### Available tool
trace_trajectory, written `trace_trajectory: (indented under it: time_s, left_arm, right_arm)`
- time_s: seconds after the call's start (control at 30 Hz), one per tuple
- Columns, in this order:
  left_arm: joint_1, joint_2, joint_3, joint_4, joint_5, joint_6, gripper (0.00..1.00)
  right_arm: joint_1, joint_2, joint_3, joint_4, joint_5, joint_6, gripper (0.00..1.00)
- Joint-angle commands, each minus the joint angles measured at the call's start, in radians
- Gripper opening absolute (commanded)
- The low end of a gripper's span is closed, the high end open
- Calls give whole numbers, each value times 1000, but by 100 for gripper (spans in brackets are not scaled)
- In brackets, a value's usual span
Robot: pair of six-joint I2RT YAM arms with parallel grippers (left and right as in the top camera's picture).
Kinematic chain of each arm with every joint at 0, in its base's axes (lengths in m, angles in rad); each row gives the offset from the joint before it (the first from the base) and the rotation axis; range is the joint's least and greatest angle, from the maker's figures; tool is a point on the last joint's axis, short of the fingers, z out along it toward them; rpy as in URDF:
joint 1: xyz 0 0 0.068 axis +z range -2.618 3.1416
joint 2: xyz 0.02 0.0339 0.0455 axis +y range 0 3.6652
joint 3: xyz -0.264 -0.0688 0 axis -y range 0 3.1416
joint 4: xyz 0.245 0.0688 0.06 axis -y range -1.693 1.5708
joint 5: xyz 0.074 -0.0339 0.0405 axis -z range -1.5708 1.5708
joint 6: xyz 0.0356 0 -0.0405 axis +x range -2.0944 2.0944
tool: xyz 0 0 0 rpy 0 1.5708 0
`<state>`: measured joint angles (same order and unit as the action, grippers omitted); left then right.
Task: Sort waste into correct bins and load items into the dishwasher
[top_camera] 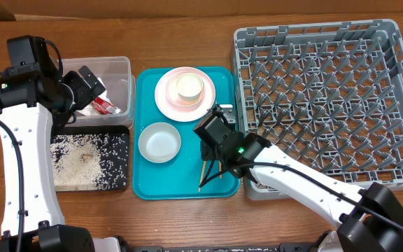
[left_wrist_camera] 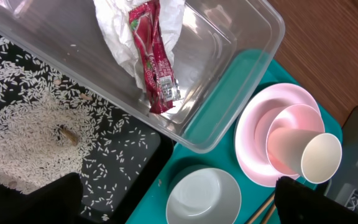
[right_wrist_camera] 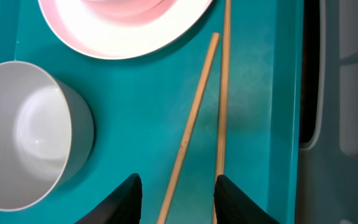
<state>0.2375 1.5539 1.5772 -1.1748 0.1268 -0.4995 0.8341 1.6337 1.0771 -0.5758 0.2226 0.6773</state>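
Red-and-white sauce packet [left_wrist_camera: 154, 59] sits in my clear plastic tub [left_wrist_camera: 253, 74], left gripper [left_wrist_camera: 182, 198] wide; right gripper [right_wrist_camera: 179, 199] part-open astride thin wooden chopsticks [right_wrist_camera: 192, 112], grey pegged dish rack [top_camera: 327, 91] empty

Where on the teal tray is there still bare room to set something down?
Bare teal tray shows between the lone white bowl and the chopsticks, and along the near edge below the bowl. The far end is crowded by the pink plate. The grey dish rack holds no dishes.
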Motion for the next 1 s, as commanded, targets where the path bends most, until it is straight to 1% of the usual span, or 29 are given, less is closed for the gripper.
trace_trajectory:
  time_s: [0.0, 0.37, 0.4, 0.5, 0.57, 0.67, 0.97]
  left_arm:
    - [2, -17, 14, 1, 3, -10, 100]
    - [2, -17, 14, 1, 3, -10, 100]
    - [2, -17, 14, 1, 3, -10, 100]
    - [2, -17, 14, 1, 3, -10, 100]
    - [2, -17, 14, 1, 3, -10, 100]
    - [2, -17, 14, 1, 3, -10, 100]
    - [2, -17, 14, 1, 3, -10, 100]
  right_arm:
    - [19, 11, 26, 21, 28, 27, 34]
    - [58, 77, 26, 60, 104, 60, 33]
    - [58, 81, 26, 61, 108, 60, 32]
    - [58, 94, 26, 68, 112, 60, 25]
    - [58, 103, 26, 70, 113, 61, 23]
    - [60, 120, 26, 81, 114, 101, 23]
    - [60, 164, 26, 97, 117, 121, 24]
